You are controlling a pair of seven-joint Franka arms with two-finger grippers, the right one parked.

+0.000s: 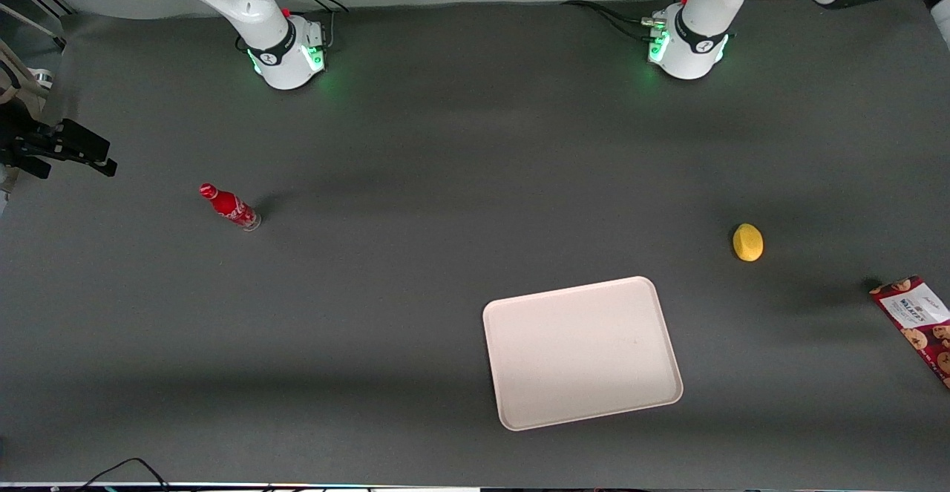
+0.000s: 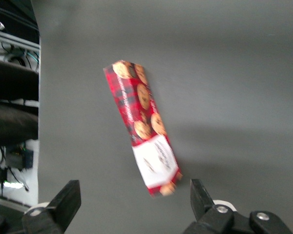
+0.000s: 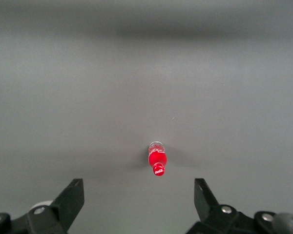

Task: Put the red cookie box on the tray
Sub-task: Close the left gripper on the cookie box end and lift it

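1. Overhead, the left arm's gripper (image 2: 132, 204) hung above the table with its two dark fingers (image 2: 66, 202) spread wide and nothing between them.
2. Under it, on the dark grey table (image 1: 415, 180), lay the red cookie box (image 2: 142, 127), flat and untouched, with its white label end nearest the fingers.
3. From the front, the red cookie box (image 1: 919, 320) sat at the working arm's end of the table, partly cut off by the picture's edge.
4. Well apart from it, the tray (image 1: 582, 351) lay bare, nearer the front camera.
5. Between those two, farther from the camera, rested a yellow lemon (image 1: 747, 243).
6. Toward the parked arm's end stood a small red bottle (image 1: 228, 206).
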